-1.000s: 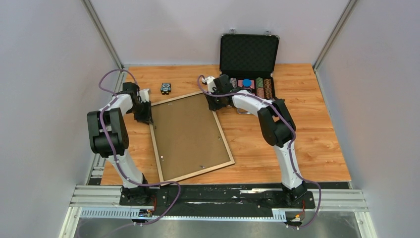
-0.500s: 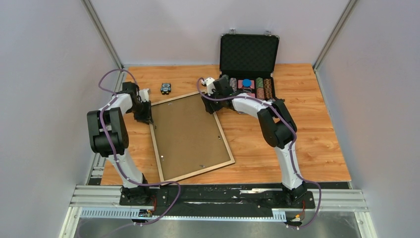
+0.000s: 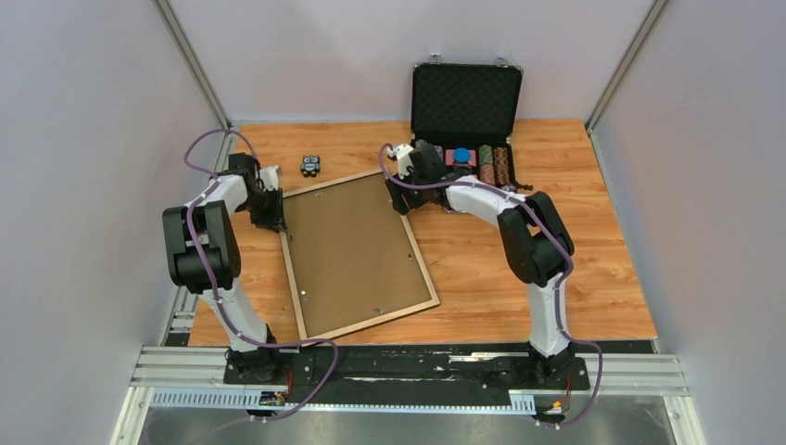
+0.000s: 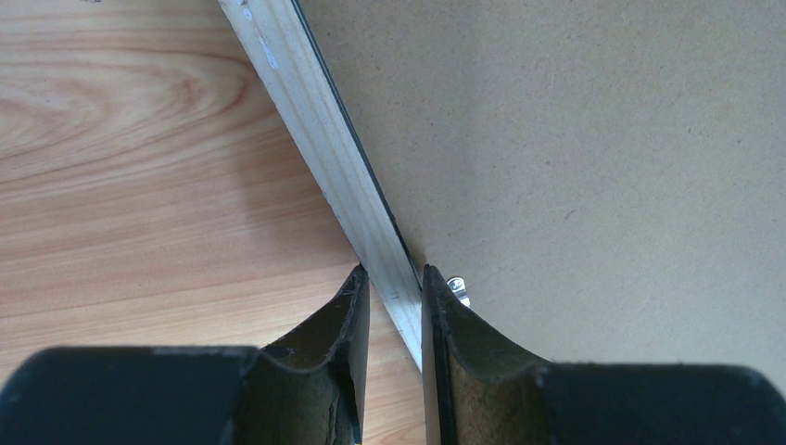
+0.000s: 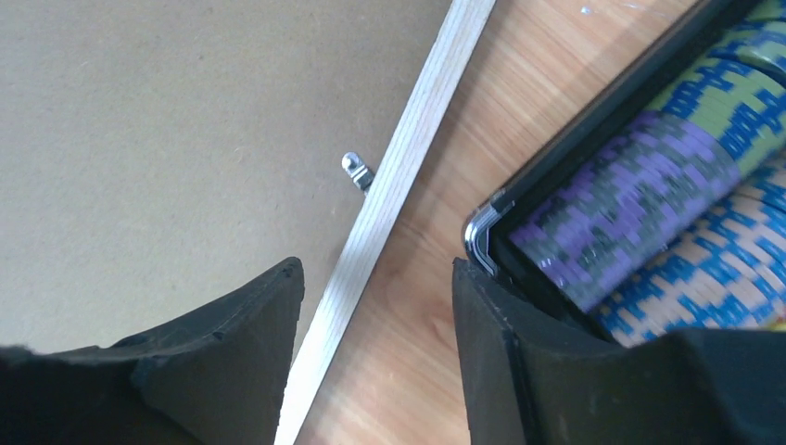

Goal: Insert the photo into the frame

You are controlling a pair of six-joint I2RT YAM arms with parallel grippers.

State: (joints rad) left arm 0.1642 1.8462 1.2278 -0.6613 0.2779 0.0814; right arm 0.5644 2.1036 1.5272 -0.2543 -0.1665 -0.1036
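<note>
Wood table (image 3: 593,269): frame (image 3: 371,321) lies flat, long axis near-far. Case (image 3: 463,102) holds chip rows (image 3: 494,165). Left gripper (image 4: 394,278) clamps frame, right gripper (image 5: 375,269) gapes.

**Materials and surface finish, work area**

The frame (image 4: 322,139) rail is pale bare wood, matt, with fine straight grain and a black inner edge. The backing panel (image 4: 593,139) is brown hardboard, matt and faintly speckled. The table (image 3: 485,260) top shows an orange wood grain with a low sheen. The retaining tab (image 5: 355,171) is bright metal. The chip case (image 3: 466,97) lid is lined with black textured foam. The poker chips (image 5: 640,195) are smooth with striped edges. The left gripper (image 4: 393,306) has matt black fingers (image 4: 320,357).
</note>
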